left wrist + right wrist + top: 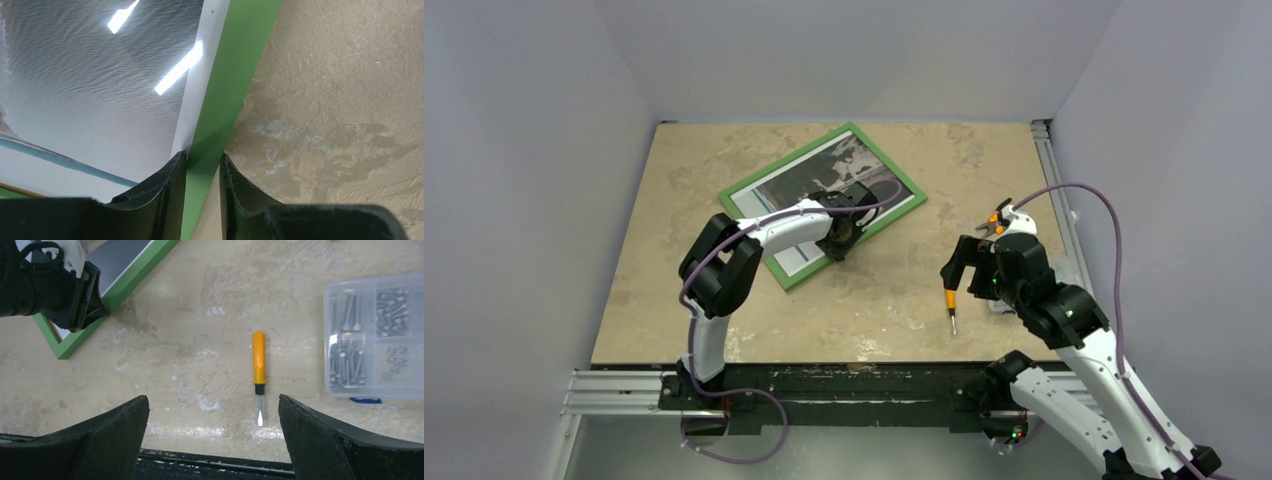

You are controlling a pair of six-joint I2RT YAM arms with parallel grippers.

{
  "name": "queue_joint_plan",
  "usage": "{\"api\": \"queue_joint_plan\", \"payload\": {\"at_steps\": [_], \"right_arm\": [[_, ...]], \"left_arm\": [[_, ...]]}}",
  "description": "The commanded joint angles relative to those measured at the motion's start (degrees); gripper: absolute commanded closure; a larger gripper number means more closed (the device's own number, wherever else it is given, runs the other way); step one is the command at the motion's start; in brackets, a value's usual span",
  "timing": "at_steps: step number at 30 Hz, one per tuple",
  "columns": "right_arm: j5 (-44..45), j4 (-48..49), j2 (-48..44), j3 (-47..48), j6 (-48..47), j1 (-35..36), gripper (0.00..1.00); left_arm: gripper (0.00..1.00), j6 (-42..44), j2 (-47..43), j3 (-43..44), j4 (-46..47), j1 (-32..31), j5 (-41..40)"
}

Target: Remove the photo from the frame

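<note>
The left arm reaches out over the bench to the frame. The frame lies flat and askew on the far half, left of the middle. The photo sits inside it face up, its white margin against the green border. Glare from the lights streaks its grey surface in the left wrist view.

The left hand is down at the near long side of the frame. Its two fingers stand close together, astride the green rail. One tip is where the white margin meets the green, and the other is at the rail's outer edge, over the bench. The rail fills the narrow gap between them. I cannot tell whether they are pressing on it or only flanking it.

Further right, an orange-handled screwdriver lies alone on the bench, well apart from the frame, with its blade towards the near edge.

The right hand hangs above the screwdriver with its fingers spread wide and nothing between them. It touches nothing.

At the far right, near the bench's edge, sits a small clear plastic box. It is divided into compartments that hold screws and other small metal parts.
</note>
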Motion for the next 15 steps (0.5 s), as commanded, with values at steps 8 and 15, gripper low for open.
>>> {"api": "queue_joint_plan", "payload": {"at_steps": [8,15], "right_arm": [[-16.9,27.7,0.6,-17.9,15.2,0.0,0.01],[-36.8,47.9,8.9,-26.3,22.7,-11.3,0.02]], "left_arm": [[1.0,-4.5,-9.9,0.3,-7.8,-1.9,4.8],[1.0,-7.4,-16.2,-3.5,-8.2,-1.9,11.3]]}}
